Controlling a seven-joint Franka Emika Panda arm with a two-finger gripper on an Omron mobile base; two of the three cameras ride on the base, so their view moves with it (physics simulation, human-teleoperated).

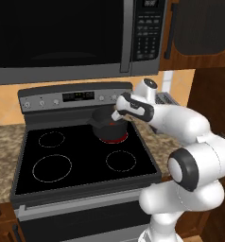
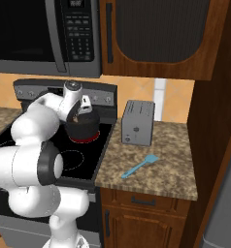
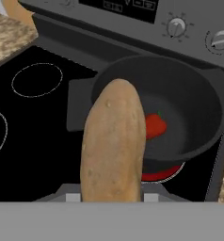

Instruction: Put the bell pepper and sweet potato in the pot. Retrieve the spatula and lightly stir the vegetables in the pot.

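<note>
Counter (image 2: 171, 169): toaster (image 2: 138, 123) beside pot (image 2: 83, 127), spatula (image 2: 139, 166) nearby.

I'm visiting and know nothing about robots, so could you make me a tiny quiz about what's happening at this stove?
1. True or false: the bell pepper already lies inside the pot.
2. What is the gripper holding above the pot? A) spatula B) sweet potato C) toaster
3. Fill in: the spatula lies on the granite counter in front of the ____.

Key: 1 true. 2 B, the sweet potato. 3 toaster.
</note>
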